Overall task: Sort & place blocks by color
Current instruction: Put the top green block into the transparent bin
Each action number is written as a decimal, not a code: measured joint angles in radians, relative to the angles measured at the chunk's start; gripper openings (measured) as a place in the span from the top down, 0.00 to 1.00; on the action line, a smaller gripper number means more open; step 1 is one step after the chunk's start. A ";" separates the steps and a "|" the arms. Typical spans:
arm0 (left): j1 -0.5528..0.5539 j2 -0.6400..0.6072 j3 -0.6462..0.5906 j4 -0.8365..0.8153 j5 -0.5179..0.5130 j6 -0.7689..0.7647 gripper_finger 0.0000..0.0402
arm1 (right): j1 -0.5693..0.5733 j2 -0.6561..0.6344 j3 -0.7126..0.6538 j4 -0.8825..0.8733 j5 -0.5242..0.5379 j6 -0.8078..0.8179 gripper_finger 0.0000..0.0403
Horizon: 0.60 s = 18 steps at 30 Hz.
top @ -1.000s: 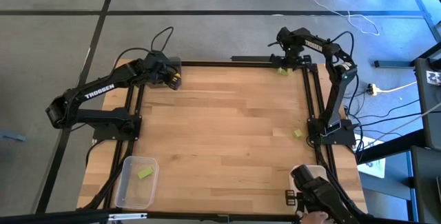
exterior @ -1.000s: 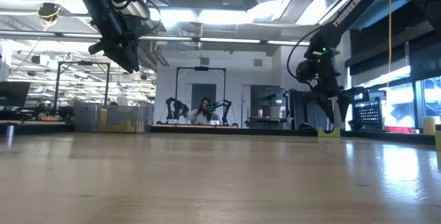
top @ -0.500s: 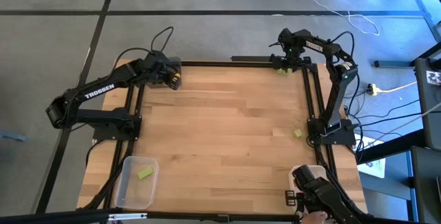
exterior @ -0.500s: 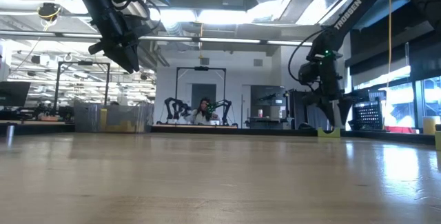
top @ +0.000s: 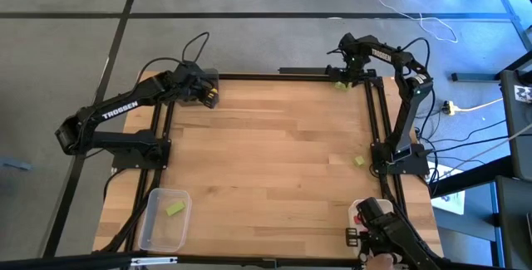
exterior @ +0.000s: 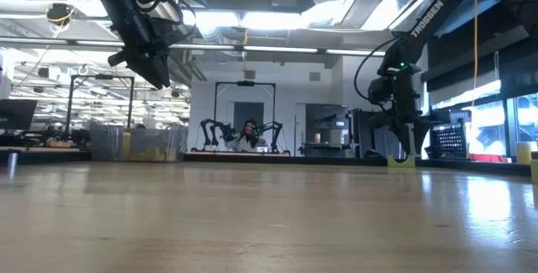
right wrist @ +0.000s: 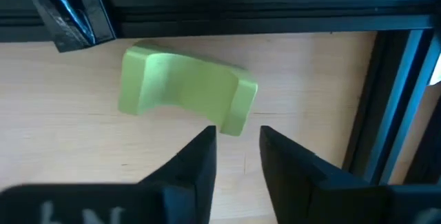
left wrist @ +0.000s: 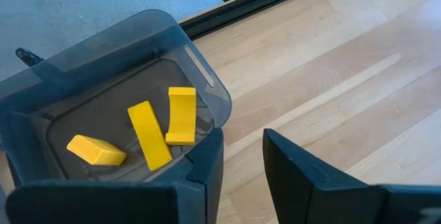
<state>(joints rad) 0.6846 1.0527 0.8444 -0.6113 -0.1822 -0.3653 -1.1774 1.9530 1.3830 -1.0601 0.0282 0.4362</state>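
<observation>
right claw (top: 347, 74) over green block (top: 341, 85), far corner | left claw (top: 208, 93) far-left edge | clear bin (top: 163, 218) holds green block (top: 174, 208)

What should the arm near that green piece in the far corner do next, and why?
Probably ease the right end effector forward and down so its fingers straddle the light green block. In the right wrist view the block lies on the table just ahead of the fingertips, not between them, so closing now would likely miss it.
</observation>
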 joint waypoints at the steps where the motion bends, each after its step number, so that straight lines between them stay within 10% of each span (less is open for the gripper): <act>1: 0.000 0.000 0.000 0.000 0.000 0.000 0.77 | -0.001 0.000 0.000 0.002 -0.003 0.000 0.74; 18: 0.000 0.000 0.000 0.000 0.000 0.000 0.77 | -0.018 0.026 -0.001 0.002 -0.096 -0.029 0.77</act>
<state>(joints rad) 0.6849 1.0527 0.8444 -0.6114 -0.1818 -0.3656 -1.1955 1.9791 1.3823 -1.0578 -0.0673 0.4076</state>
